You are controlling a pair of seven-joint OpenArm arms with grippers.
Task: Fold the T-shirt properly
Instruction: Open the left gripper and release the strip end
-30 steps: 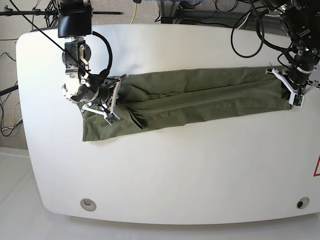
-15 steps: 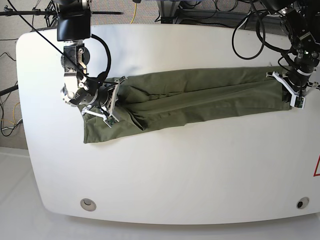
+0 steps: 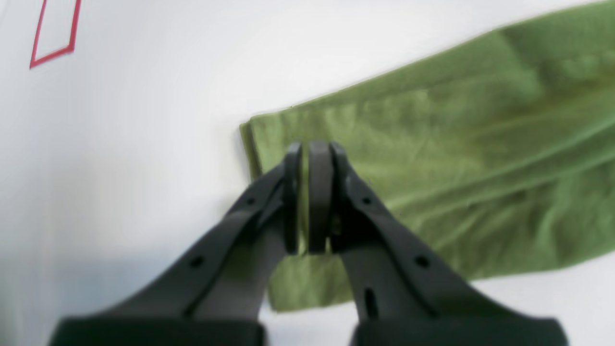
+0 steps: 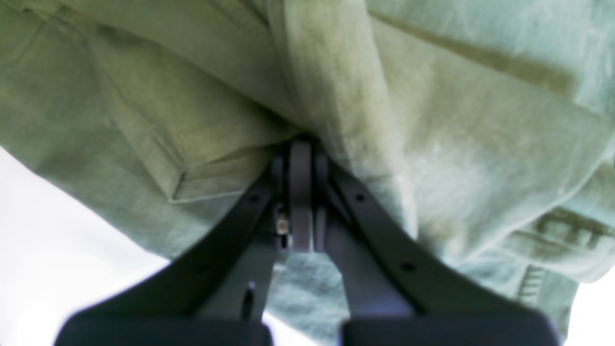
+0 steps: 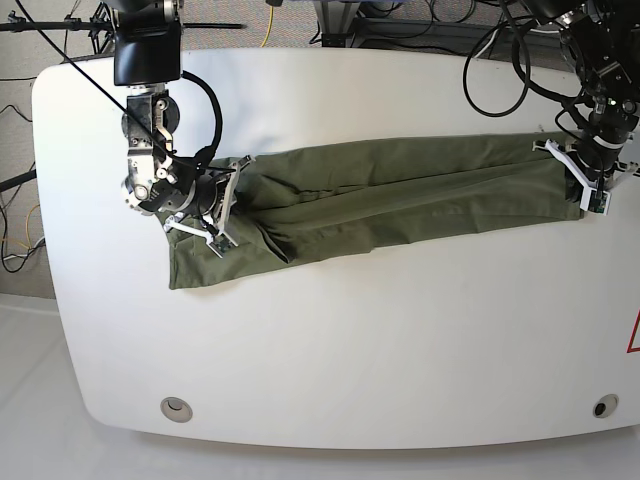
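The T-shirt point(image 5: 400, 195) lies stretched across the table point(image 5: 350, 350), one arm at each end

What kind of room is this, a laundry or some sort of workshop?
Most likely a robotics lab, not a laundry: a bare white table carries only one olive-green cotton T-shirt, loose black cables trail behind, and red tape marks sit on the tabletop.

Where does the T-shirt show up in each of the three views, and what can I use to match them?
Base: T-shirt lies as a long band across the table's middle, a pincer at each end.
Left wrist: one end fills the right half, left pincer shut on it.
Right wrist: bunched folds fill the top, right pincer shut on them.
Shared landmark: the white table, bare beside the cloth in every view.
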